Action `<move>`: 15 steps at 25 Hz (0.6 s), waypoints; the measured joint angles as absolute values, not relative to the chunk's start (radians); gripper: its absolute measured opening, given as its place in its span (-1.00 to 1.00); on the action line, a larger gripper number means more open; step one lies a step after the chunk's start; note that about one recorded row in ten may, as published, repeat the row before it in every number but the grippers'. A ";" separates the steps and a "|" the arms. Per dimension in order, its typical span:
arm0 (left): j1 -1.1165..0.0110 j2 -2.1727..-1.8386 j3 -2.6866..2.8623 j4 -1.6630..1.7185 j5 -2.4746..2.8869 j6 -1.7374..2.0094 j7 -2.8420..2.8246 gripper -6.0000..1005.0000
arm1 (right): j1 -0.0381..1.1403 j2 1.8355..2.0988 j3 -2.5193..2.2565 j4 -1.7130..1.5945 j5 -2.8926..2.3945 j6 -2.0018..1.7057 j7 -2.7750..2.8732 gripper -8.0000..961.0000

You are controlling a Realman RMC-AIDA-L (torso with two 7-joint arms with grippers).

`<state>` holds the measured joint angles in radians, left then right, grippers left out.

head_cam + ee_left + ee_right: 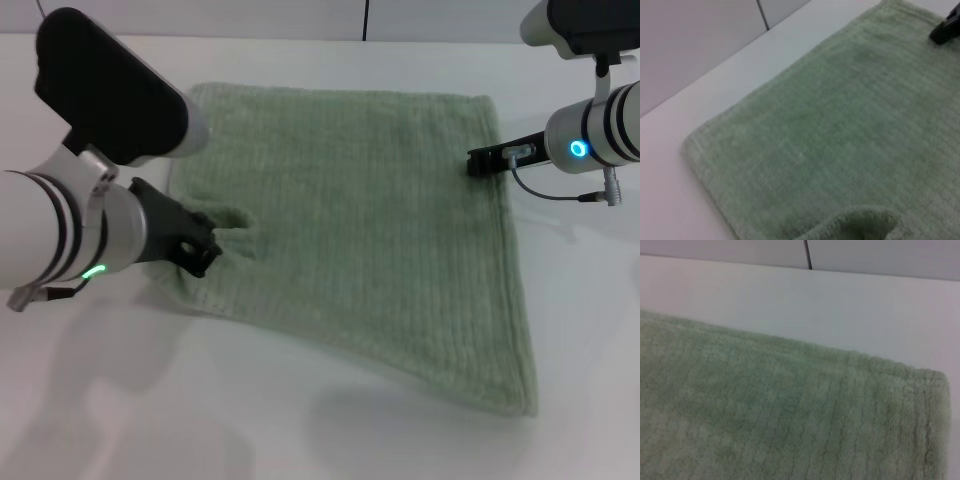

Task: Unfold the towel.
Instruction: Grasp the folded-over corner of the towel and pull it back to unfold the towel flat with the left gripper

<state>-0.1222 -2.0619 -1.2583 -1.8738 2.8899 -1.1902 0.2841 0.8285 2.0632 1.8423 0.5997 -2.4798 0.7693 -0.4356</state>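
Note:
The pale green ribbed towel (370, 220) lies spread almost flat on the white table (300, 420). My left gripper (203, 252) sits at the towel's left edge, shut on a small puckered fold (236, 221) of cloth that rises beside its black fingers. That raised fold (860, 222) also shows in the left wrist view. My right gripper (480, 160) reaches in at the towel's right edge near the far corner, its narrow black tip shut and resting on the cloth just inside the hem. The right gripper (946, 29) appears as a dark tip in the left wrist view. The right wrist view shows only the towel's far corner (920, 390).
A wall with a dark vertical seam (366, 20) stands behind the table's far edge. The towel's near right corner (525, 400) points toward me. Bare white tabletop surrounds the towel.

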 joint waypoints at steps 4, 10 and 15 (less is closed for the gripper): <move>-0.127 -2.062 -1.280 -1.874 2.890 -1.227 0.252 -0.87 | 0.828 2.063 1.842 0.600 -2.480 0.769 -0.436 -0.98; -0.116 -2.062 -1.298 -1.880 2.890 -1.281 0.225 -0.84 | 0.825 2.061 1.842 0.600 -2.480 0.772 -0.436 -0.98; -0.110 -2.062 -1.290 -1.896 2.890 -1.327 0.210 -0.62 | 0.825 2.061 1.842 0.600 -2.480 0.773 -0.436 -0.98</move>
<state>-0.1097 -2.0620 -1.2903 -1.8963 2.8901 -1.3266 0.2098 0.8252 2.0606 1.8422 0.5998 -2.4804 0.7726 -0.4355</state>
